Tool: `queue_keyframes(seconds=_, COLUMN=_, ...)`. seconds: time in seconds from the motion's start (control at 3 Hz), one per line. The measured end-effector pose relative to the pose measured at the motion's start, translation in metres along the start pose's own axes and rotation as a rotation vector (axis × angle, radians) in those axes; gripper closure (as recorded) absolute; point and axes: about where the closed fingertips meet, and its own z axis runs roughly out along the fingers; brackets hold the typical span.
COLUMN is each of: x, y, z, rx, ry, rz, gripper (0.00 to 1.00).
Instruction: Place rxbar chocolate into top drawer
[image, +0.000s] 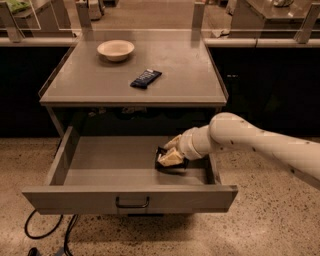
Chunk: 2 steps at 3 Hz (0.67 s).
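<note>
Your gripper (169, 157) is down inside the wide, shallow grey metal top drawer (100, 165), which is pulled open. It sits near the right side. The small flat black rxbar chocolate (172, 168) is right under the gripper, touching it. The gripper is shut and holding the bar. Up on the grey table top (90, 85) lie a dark blue bar (145, 78) and a pale round bowl (115, 50).
</note>
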Motion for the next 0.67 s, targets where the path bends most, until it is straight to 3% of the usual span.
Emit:
queue_keyframes(seconds=0.33, x=-0.001, y=-0.027, z=0.022, rx=-0.007, ry=0.051, rz=-0.026, gripper=1.0)
queue_keyframes(seconds=0.67, x=0.014, y=-0.022, z=0.058, rx=-0.072, ry=0.07, rz=-0.016, gripper=1.0)
